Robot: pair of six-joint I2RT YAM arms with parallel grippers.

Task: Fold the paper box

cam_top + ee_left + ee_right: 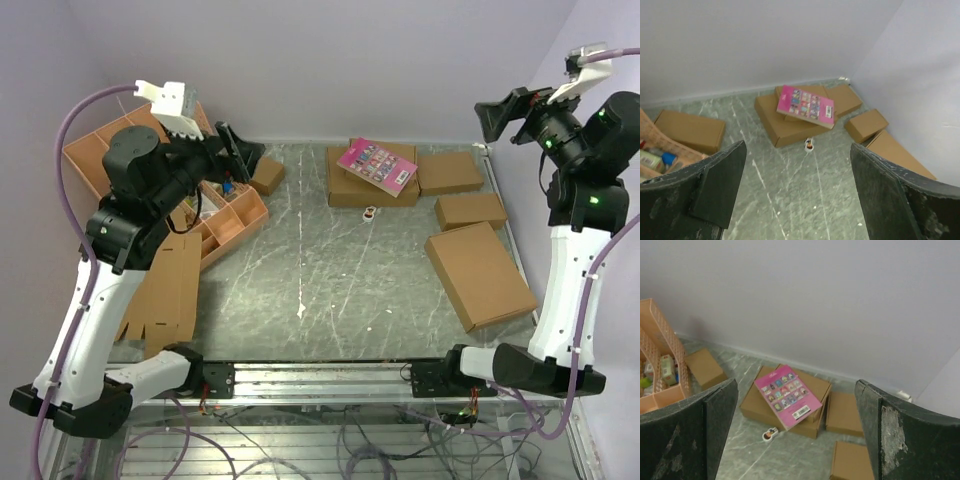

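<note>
Folding not begun: paper box is laid flat beside the orange tray; left gripper and right gripper are held aloft, jaws open and empty; a flap is to be grasped next.

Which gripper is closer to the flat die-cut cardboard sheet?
Left. The left gripper hovers open just beyond the paper box; the right gripper hangs open at the opposite far corner.

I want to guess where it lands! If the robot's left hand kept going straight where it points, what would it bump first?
Probably the far wall, above and beyond the brown box with the pink card. Nothing nearer blocks the open left hand, though depth is unclear.
</note>
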